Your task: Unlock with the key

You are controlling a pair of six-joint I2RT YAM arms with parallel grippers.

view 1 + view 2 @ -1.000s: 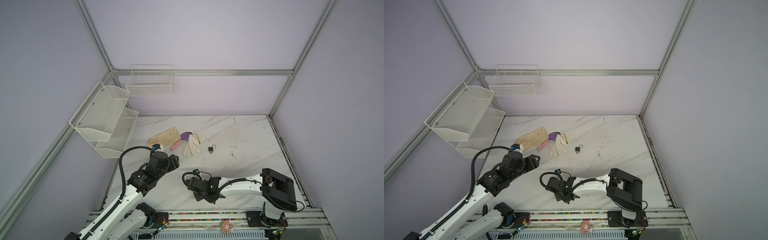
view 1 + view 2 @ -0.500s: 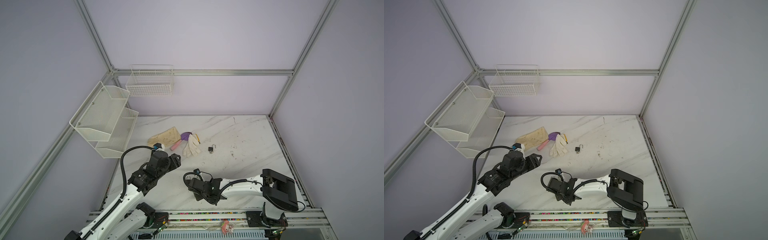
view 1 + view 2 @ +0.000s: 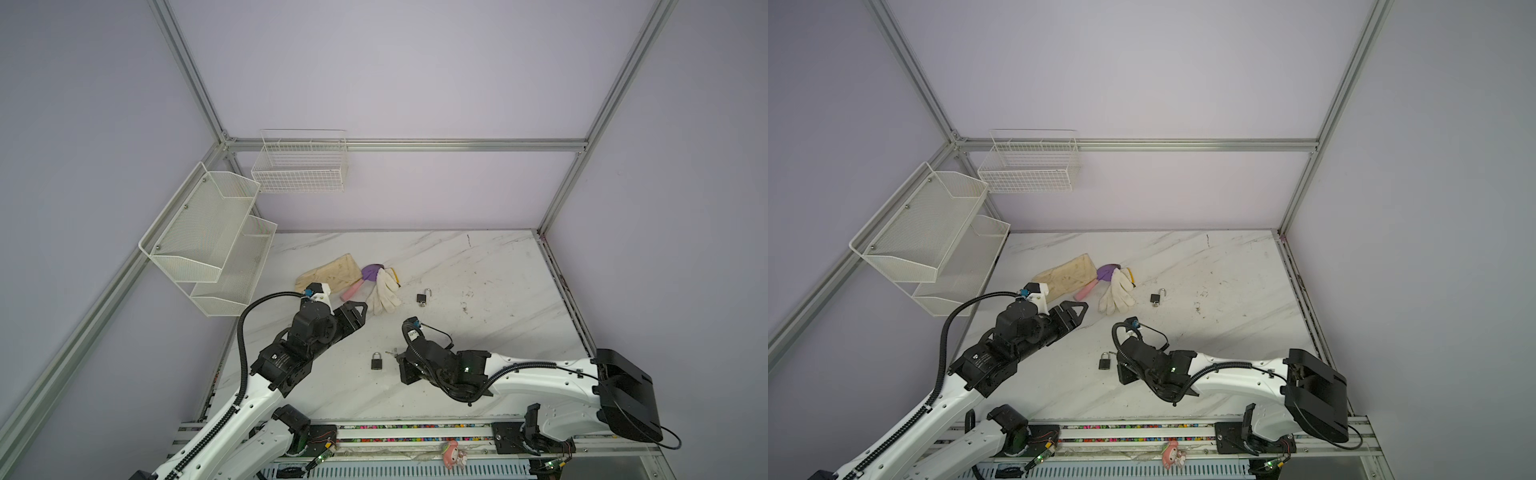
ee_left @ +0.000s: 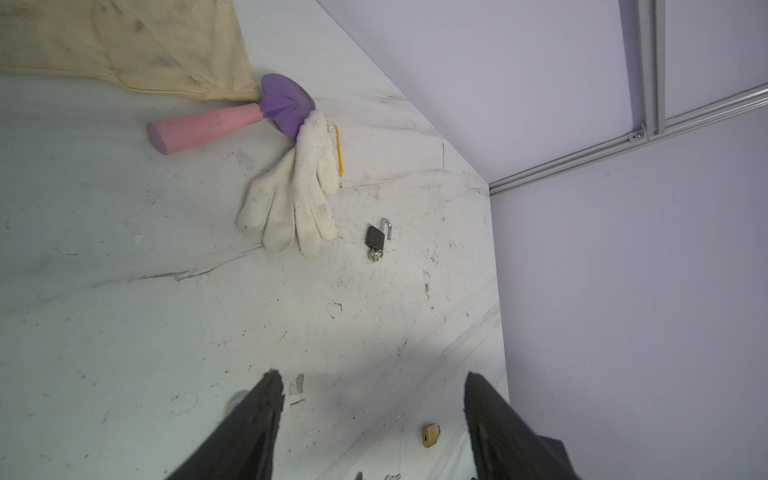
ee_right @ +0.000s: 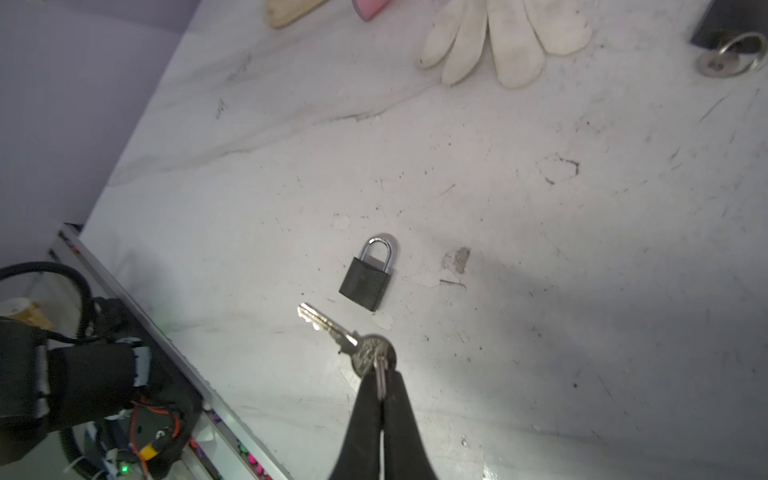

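— Did you catch that? The right pincer (image 5: 380,372) just snapped shut. A moment back its jaws stood a little apart.
— Shut on what?
— On the round head of the small silver key (image 5: 332,328), right where the ring goes through. The blade sticks out ahead of the tips, low over the white marble counter (image 5: 582,291). It's lifted clear.
— And the lock?
— The small black padlock with the silver shackle (image 5: 368,278) lies flat just ahead of that pincer, its shut shackle pointing away from it. The blade's tip is just beside the body's near corner, not touching. It isn't lined up with the bottom face, where I'd guess the keyhole is.
— So the key's in hand. What's left?
— All the unlocking, I'd say: swing the blade to the keyhole, push in, twist.
— The left pincer (image 4: 372,384)?
— Wide open, nothing in it, hovering above the counter well to the side of the right one. It has edged forward a little. Nothing steadies the padlock, so a push from the key may just slide it.
— That other lock, far beyond both pincers?
— A second black padlock with its shackle sprung open (image 3: 423,296), beside the white cotton glove (image 3: 384,291). Not the one in play, I'd judge.
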